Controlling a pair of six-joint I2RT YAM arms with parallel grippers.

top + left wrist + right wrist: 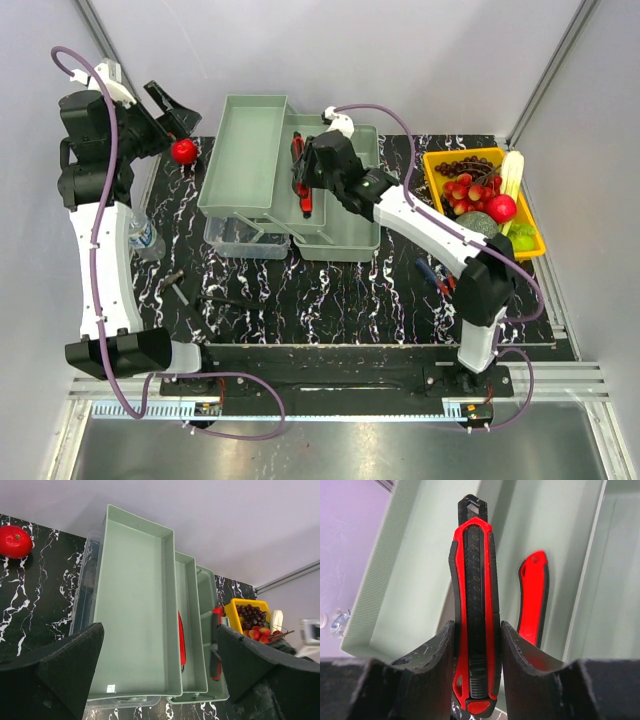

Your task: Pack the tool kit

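The tool kit's pale green toolbox (245, 160) stands open in the middle of the mat with its trays fanned out. My right gripper (303, 180) hovers over the narrow middle tray (420, 580), shut on a red-and-black utility knife (475, 605) that points away from me. A red-handled tool (534, 600) lies in the tray beside the knife. My left gripper (168, 108) is raised at the far left, open and empty. In its wrist view the wide upper tray (132, 610) is bare between the fingers of that gripper (160, 630), and the red tool (181, 640) lies in the narrow tray.
A red round fruit (184, 151) lies on the mat under the left gripper. A yellow tray of fruit (432, 160) stands at the right. A water bottle (146, 238) is beside the left arm. Black tools (176, 284) and a blue-handled one (430, 275) lie on the near mat.
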